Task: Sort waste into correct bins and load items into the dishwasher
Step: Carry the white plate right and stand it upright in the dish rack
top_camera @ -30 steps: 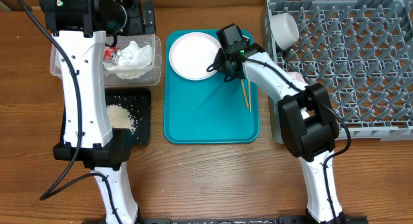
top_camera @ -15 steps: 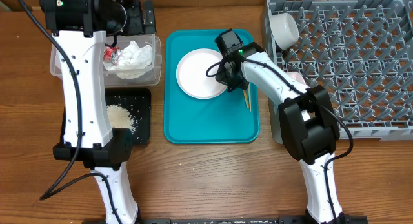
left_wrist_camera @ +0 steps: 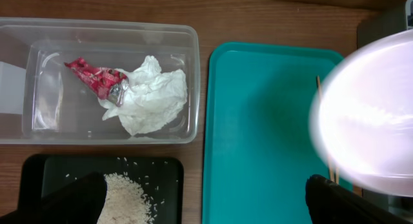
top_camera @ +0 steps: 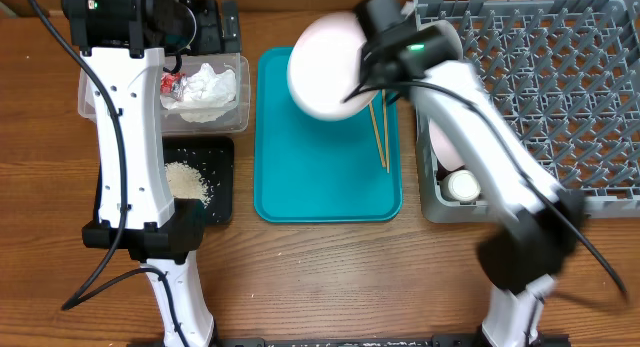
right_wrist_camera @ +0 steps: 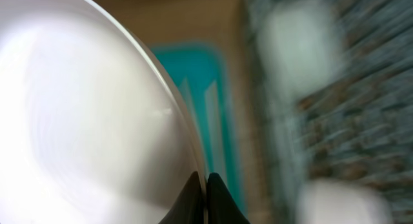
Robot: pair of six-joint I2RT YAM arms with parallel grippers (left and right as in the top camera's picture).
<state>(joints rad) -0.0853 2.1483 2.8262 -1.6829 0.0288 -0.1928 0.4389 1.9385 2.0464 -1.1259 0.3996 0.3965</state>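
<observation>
Pale white-pink round plate point(top_camera: 320, 67) is clamped at its rim by the right gripper point(top_camera: 364, 75). In the right wrist view both dark fingers point(right_wrist_camera: 193, 195) pinch the plate edge, one on each face. The plate is tilted and held off the table over the far end of the teal rectangular plastic tray point(top_camera: 325, 177), and its outline overlaps the tray's far edge in the overhead view. The right arm and plate are blurred, so the fine detail of the grip is not readable from above. Two thin wooden chopsticks point(top_camera: 380, 137) lie side by side on the teal tray near its right edge, just below the plate. The large grey plastic dish rack point(top_camera: 540, 77) with a grid of pegs sits to the right of the tray. A small white cup point(top_camera: 446, 35) is at the rack's far left corner, partly hidden behind the gripper. A small round whitish item point(top_camera: 462, 185) sits at the rack's near left corner, too blurred to name. The left gripper point(left_wrist_camera: 203, 201) hangs over the left side with its fingers wide apart and nothing between them. The clear plastic rectangular tub point(left_wrist_camera: 193, 82) holds the crumpled red-and-silver wrapper point(left_wrist_camera: 97, 79), which touches the crumpled white paper napkin point(left_wrist_camera: 151, 98). The shallow black rectangular tray point(left_wrist_camera: 39, 172) sits just in front of the tub and holds the pile of loose white rice grains point(left_wrist_camera: 126, 198).
</observation>
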